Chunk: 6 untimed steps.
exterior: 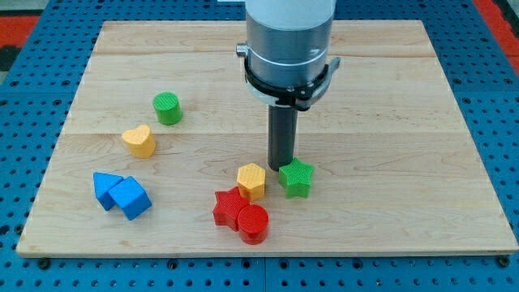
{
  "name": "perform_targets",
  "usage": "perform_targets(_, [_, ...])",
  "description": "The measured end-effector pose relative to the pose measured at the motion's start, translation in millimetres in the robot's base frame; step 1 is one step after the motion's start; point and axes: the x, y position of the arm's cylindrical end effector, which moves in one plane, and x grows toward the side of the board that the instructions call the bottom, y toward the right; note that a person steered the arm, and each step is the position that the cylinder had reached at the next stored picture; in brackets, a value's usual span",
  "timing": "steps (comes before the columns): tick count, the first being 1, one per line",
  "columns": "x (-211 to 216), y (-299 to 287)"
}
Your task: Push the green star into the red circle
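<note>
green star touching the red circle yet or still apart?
Apart. The green star sits up and to the view's right of the red circle, bare board between them. My tip is at the star's upper-left edge.

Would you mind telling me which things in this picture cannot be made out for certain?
- My tip: whether it touches the green star is unclear in the camera view; the star's top edge meets it.
- Red star: the red circle covers its lower right part.
- Blue blocks: two pressed together; the front one hides part of the back one, so its shape is uncertain.
- Arm: cut off by the view's top.
</note>
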Motion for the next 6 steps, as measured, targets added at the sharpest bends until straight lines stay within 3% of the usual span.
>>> perform_targets(1, [-18,18])
perform_targets(2, [-2,70])
perform_targets(3, [29,52])
perform_targets(4, [25,26])
perform_targets(5, [-21,43])
perform_targets(6, [-12,17])
